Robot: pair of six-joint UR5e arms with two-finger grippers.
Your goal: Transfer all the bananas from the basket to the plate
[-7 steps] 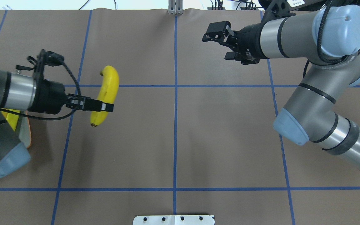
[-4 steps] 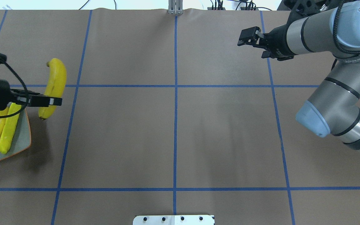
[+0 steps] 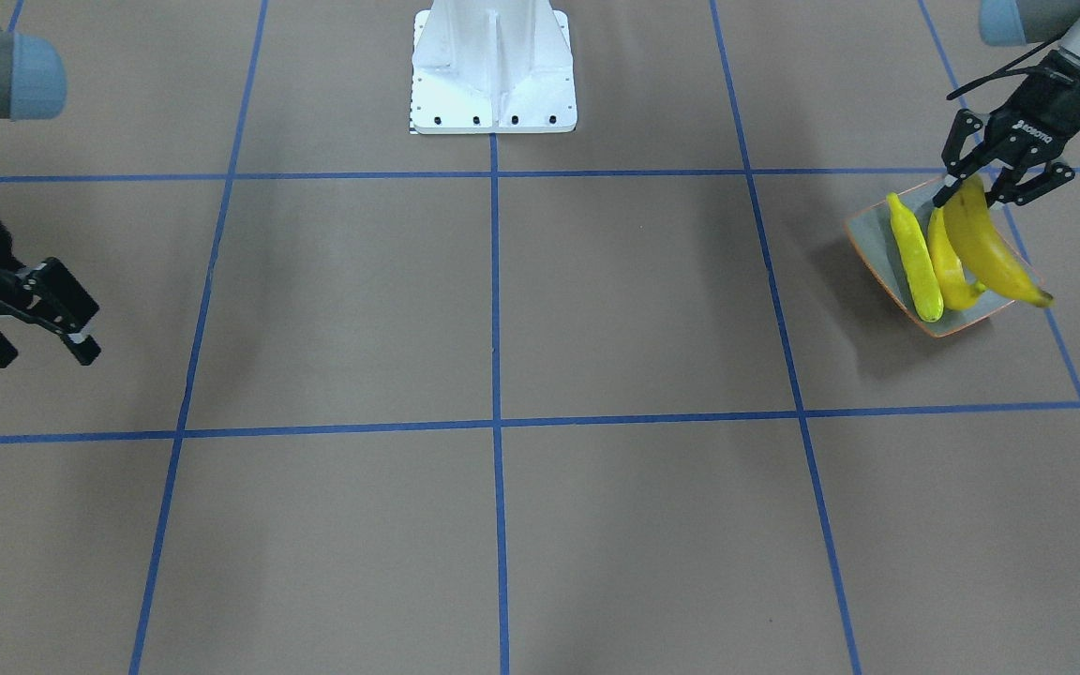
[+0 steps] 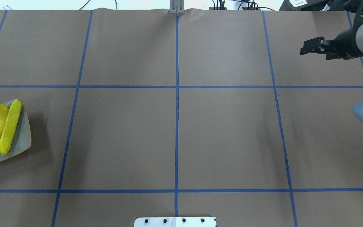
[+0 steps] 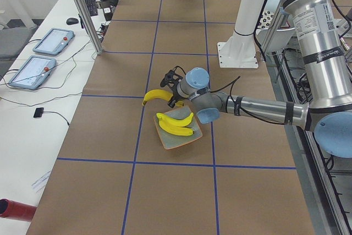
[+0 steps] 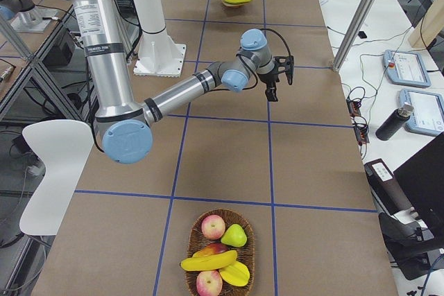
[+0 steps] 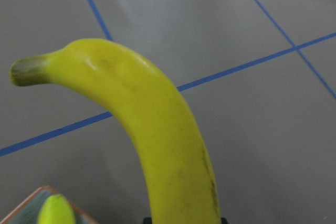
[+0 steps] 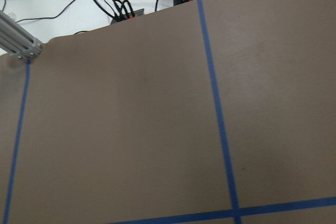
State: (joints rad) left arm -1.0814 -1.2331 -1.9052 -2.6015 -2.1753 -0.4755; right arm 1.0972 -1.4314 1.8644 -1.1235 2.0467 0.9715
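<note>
My left gripper [image 3: 973,191] is shut on one banana [image 3: 992,248] and holds it over the far edge of the plate [image 3: 868,246], its tip sticking out past the rim. Two more bananas [image 3: 917,262] lie side by side in the plate [image 4: 24,138]. In the left wrist view the held banana [image 7: 157,140] crosses the left and middle of the frame. The basket [image 6: 189,251] at the table's right end holds a banana [image 6: 208,262] among other fruit. My right gripper [image 3: 38,349] hangs open and empty above bare table, well away from the basket.
The basket also holds apples [image 6: 213,226] and a green pear [image 6: 234,236]. The white robot base [image 3: 491,66] stands at the table's middle edge. Blue tape lines cross the brown table cover. Tablets and cables lie on side benches.
My left arm has carried the banana leftward from the table's middle-left to above the plate. My right arm has pulled back to the right, its gripper still open.
</note>
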